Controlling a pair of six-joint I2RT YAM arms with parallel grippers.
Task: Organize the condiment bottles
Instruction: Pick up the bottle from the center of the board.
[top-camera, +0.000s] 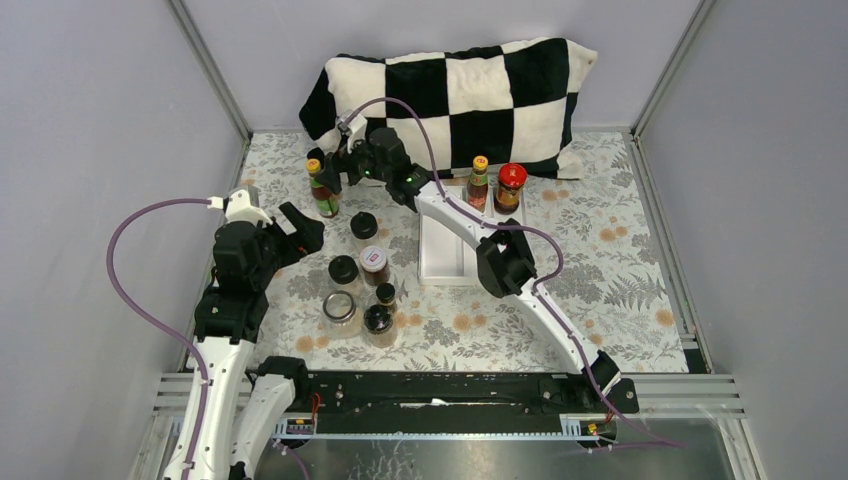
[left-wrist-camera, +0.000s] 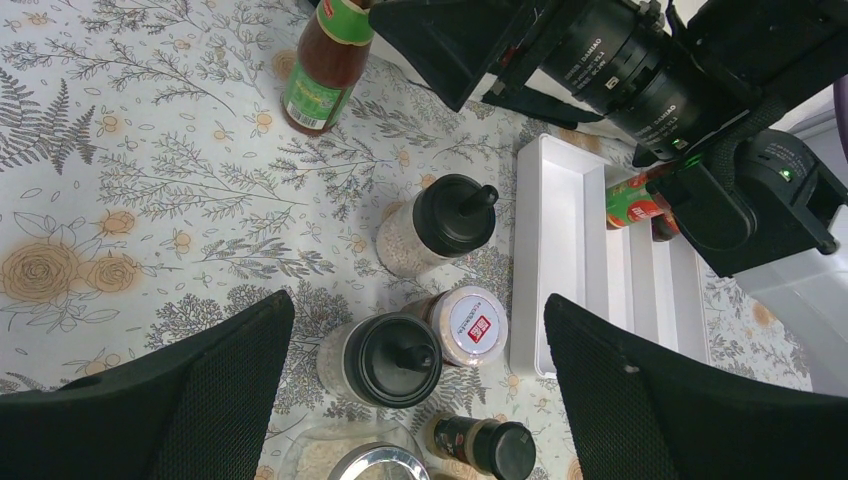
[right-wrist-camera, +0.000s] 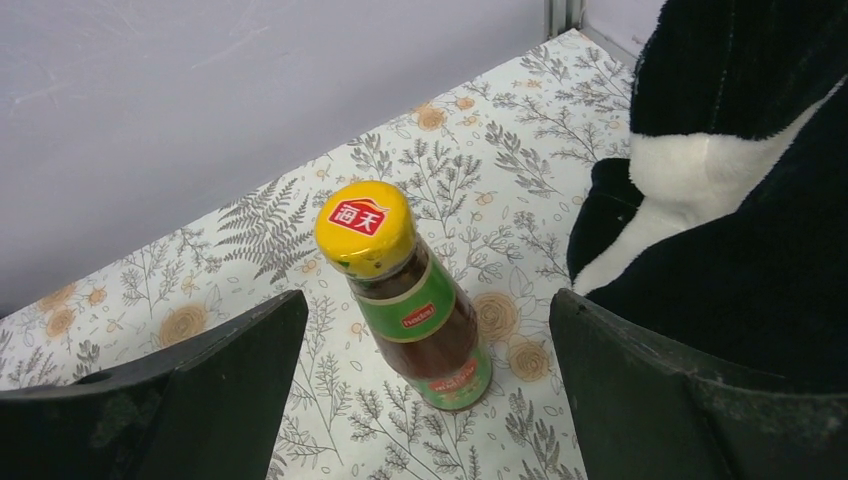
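Bare counter (top-camera: 270, 175) lies open left of the green-labelled sauce bottle (top-camera: 322, 190). The checkered pillow (top-camera: 470, 90) crowds just behind it; a black-capped jar (top-camera: 364, 226) stands near, front-right.

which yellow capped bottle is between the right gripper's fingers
The left yellow-capped bottle, on the cloth left of the white tray; the other yellow-capped bottle stands beside the red-lidded jar.

White-and-black jointed arms (top-camera: 455, 215) trail purple cables (top-camera: 111, 258) and end in black, mesh-textured claw fingers (left-wrist-camera: 200, 400).

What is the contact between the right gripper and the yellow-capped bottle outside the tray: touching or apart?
Apart. The right wrist view shows tablecloth on both sides of the bottle, separating it from the open right gripper.
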